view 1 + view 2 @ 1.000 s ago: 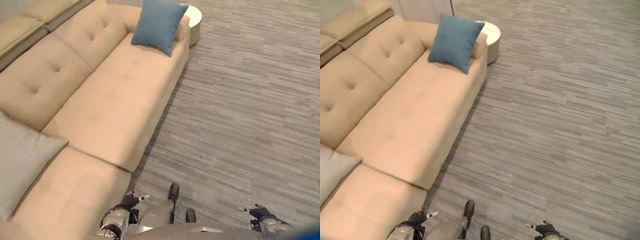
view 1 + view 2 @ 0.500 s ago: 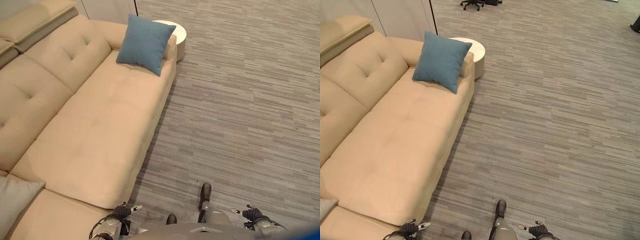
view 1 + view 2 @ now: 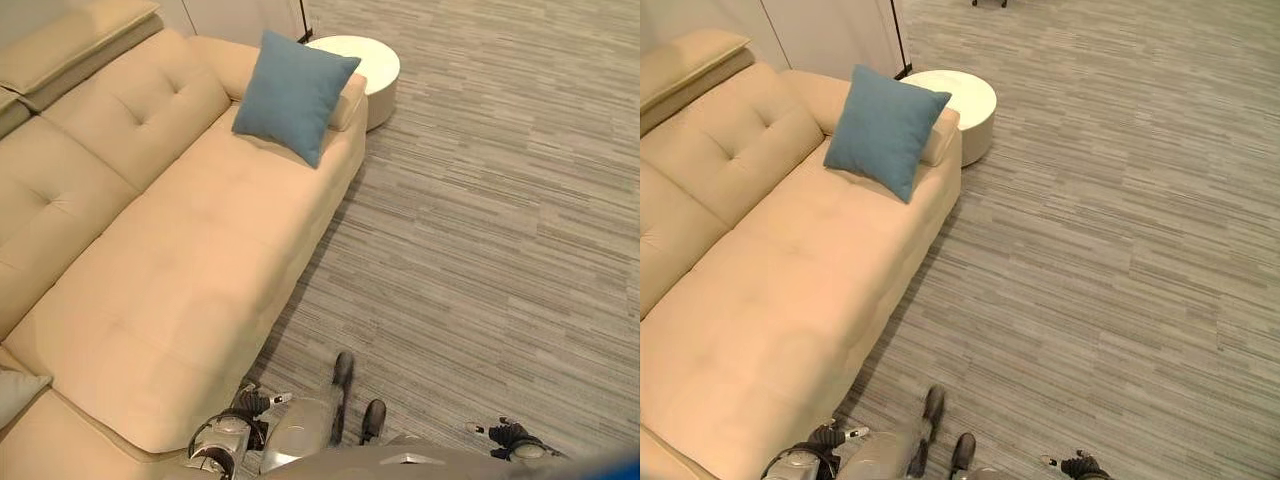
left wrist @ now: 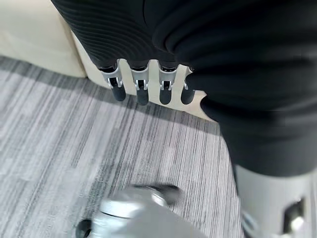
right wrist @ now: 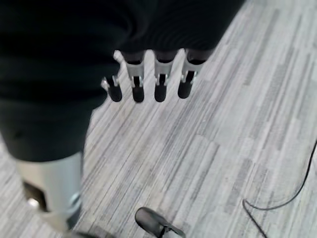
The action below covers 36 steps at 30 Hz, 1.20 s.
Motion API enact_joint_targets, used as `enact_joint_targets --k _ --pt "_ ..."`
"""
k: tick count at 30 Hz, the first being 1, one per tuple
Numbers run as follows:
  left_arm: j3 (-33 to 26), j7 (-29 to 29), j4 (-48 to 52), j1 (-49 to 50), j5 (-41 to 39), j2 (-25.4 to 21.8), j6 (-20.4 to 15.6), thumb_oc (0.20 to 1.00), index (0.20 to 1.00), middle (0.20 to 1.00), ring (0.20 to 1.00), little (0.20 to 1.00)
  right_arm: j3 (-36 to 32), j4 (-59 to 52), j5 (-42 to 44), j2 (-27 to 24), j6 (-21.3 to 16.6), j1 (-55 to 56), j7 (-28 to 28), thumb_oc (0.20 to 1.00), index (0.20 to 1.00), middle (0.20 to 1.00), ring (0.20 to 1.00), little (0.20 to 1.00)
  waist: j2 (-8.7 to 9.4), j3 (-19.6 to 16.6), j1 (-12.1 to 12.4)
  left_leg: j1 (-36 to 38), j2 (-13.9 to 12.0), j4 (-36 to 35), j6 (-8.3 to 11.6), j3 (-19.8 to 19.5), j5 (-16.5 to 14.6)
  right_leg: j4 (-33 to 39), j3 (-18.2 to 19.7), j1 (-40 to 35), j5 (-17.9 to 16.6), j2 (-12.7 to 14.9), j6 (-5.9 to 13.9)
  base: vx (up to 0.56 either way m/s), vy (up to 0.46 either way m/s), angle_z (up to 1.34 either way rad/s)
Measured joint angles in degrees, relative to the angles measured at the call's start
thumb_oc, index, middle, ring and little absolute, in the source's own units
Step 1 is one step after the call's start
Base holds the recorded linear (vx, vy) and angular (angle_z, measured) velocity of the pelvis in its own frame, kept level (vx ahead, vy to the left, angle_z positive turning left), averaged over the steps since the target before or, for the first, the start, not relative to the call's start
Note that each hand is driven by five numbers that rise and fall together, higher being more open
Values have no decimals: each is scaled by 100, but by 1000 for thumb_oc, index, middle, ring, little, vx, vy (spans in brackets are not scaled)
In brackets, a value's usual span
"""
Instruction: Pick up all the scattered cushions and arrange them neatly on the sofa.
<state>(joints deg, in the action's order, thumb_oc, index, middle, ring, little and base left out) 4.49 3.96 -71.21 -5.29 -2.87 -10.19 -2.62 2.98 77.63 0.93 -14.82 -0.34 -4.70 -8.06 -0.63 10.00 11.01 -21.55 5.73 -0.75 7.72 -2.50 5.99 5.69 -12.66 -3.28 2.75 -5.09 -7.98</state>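
Observation:
A blue cushion leans upright against the armrest at the far end of the beige sofa. The corner of a grey cushion lies on the sofa seat at the near left edge. My left hand hangs low beside the sofa's front edge, its fingers straight over the carpet and holding nothing. My right hand hangs low over the floor on the right, with its fingers straight and empty too.
A round white side table stands on the floor just past the sofa's far armrest. Grey striped carpet stretches to the right of the sofa. White cabinet doors stand behind the sofa's far end.
The camera has swung, so the sofa sits differently in view and most of the grey cushion has slid off the left edge. Both hands stay low and empty.

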Motion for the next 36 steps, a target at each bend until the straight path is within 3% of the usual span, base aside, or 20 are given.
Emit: enact_joint_targets --k 1,3,4,5,6,7,9,11,14,16,17,18,20,22,23,26,29,30,33,36 --pt "-61 -5 -153 52 -22 -44 72 1000 1000 1000 1000 1000 2 -27 -3 44 4 -11 45 1000 1000 1000 1000 1000 -50 -38 138 -41 -76 279 -145 -24 -35 -2 200 -261 230 -83 61 505 164 -88" --pt "-137 -2 -408 270 -47 -136 131 1000 1000 1000 1000 1000 161 -10 -4 72 -37 52 65 1000 1000 1000 1000 1000 261 -369 109 424 -12 535 -543 -81 -162 -73 545 -569 537 185 170 318 172 -90" --pt "-132 -12 -397 354 -50 -121 130 1000 1000 1000 1000 1000 254 -22 -6 40 -43 104 69 1000 1000 1000 1000 1000 297 -599 49 779 -16 328 -733 -34 56 -362 580 -619 702 262 440 268 204 -50" --pt "-125 -19 -319 283 -58 -58 124 1000 1000 1000 1000 1000 330 1 -7 7 -15 117 73 1000 1000 1000 1000 1000 217 -602 -84 1225 -64 -45 -1204 30 271 -1198 568 -452 845 294 754 231 192 -53" --pt "-102 -30 -213 181 -94 -46 109 1000 1000 1000 1000 1000 324 -75 -10 48 -12 125 122 1000 1000 1000 1000 1000 37 -602 -85 1639 -287 -269 -1255 26 174 -3468 513 513 653 321 1173 215 218 -17" --pt "2 -30 -187 -117 -96 -150 66 1000 1000 1000 1000 1000 380 -181 -12 90 -5 150 130 1000 1000 1000 1000 1000 192 -616 -205 1853 -77 -189 -1267 -114 -64 -5168 613 1418 611 769 1448 307 223 16" --pt "79 12 6 -389 -92 -55 37 1000 1000 1000 1000 1000 418 -496 -76 5 -36 115 122 1000 1000 1000 1000 1000 -51 -430 -348 2189 68 66 -1820 -279 -663 -5788 693 2476 380 1254 1495 391 114 41" --pt "101 18 -1 -179 -90 -44 80 1000 1000 1000 1000 1000 397 -723 -128 22 -92 180 137 1000 1000 1000 1000 1000 -315 -379 -533 2727 59 -125 -1337 -503 -1011 -3808 391 2781 360 1163 1281 582 -121 28" --pt "-249 19 -308 -52 -95 -184 90 1000 1000 1000 1000 1000 330 -885 -123 294 -63 339 140 1000 1000 1000 1000 1000 57 -307 -706 3138 181 -102 -1231 -948 -1636 -110 654 2850 -162 668 1262 576 -175 69" --pt "-224 14 -561 -68 -95 -127 97 1000 1000 1000 1000 1000 269 -847 -128 409 -32 339 137 1000 1000 1000 1000 1000 22 -302 -822 3602 -58 -148 -1093 -1168 -1753 -256 936 2797 -480 349 1037 396 -199 116" --pt "-247 18 -658 129 -97 -50 98 1000 1000 1000 1000 1000 255 -604 -195 428 -6 497 143 1000 1000 1000 1000 1000 293 -556 -769 3928 143 303 -1023 -1151 -1779 -403 881 2293 -1335 354 318 349 -221 92" --pt "-217 11 -533 243 -99 123 35 1000 1000 1000 1000 1000 247 -623 -227 256 -29 442 115 1000 1000 1000 1000 1000 202 -613 -679 3681 119 1242 -568 -1201 -1825 -443 886 1995 -1534 323 -39 327 -233 81" --pt "-247 19 -306 136 -100 40 -27 1000 1000 1000 1000 1000 138 -697 -225 252 -100 331 115 1000 1000 1000 1000 1000 173 -606 -670 3194 -209 1634 -521 -1182 -1947 -394 826 1690 -1243 293 -38 230 -232 46" --pt "-240 10 -111 -74 -100 51 -29 1000 1000 1000 1000 1000 111 -806 -220 249 -114 295 90 1000 1000 1000 1000 1000 269 -454 -545 1880 -387 3688 -397 -1017 -1838 -362 755 1399 -949 279 -181 128 -168 18" --pt "-241 11 -80 -255 -100 56 -54 1000 1000 1000 1000 1000 134 -761 -219 271 -110 180 62 1000 1000 1000 1000 1000 426 -259 -475 1182 -423 4358 -446 -922 -1795 -309 687 1240 -939 338 -186 126 -115 3" --pt "-229 8 27 -427 -103 -16 -48 1000 1000 1000 1000 1000 158 -721 -214 292 -117 100 -12 1000 1000 1000 1000 1000 614 -71 -524 225 -537 3385 -370 -710 -1546 -33 518 792 -801 466 -126 200 -64 5" --pt "110 -15 38 -492 -96 59 -46 1000 1000 1000 1000 1000 71 -602 -222 194 -129 336 -82 1000 1000 1000 1000 1000 456 46 -816 364 -590 1343 -312 433 -1162 -15 38 442 -513 670 120 190 62 65" --pt "112 -27 -10 -343 -103 119 -21 1000 1000 1000 1000 1000 81 -452 -227 210 -56 492 -120 1000 1000 1000 1000 1000 169 -97 -849 650 -512 1189 -445 626 -635 -49 -58 155 -345 634 276 238 177 55" --pt "-11 -17 -124 -147 -105 201 -3 1000 1000 1000 1000 1000 161 -497 -231 291 -65 498 -122 1000 1000 1000 1000 1000 -70 -247 -839 1687 -485 177 -871 172 -368 -285 58 -75 -72 553 572 149 131 10" --pt "-7 17 -101 -93 -105 141 -13 1000 1000 1000 1000 1000 176 -580 -233 341 -95 350 -117 1000 1000 1000 1000 1000 2 -446 -706 2071 -251 -190 -929 4 -285 -765 107 -72 247 826 894 59 115 32"
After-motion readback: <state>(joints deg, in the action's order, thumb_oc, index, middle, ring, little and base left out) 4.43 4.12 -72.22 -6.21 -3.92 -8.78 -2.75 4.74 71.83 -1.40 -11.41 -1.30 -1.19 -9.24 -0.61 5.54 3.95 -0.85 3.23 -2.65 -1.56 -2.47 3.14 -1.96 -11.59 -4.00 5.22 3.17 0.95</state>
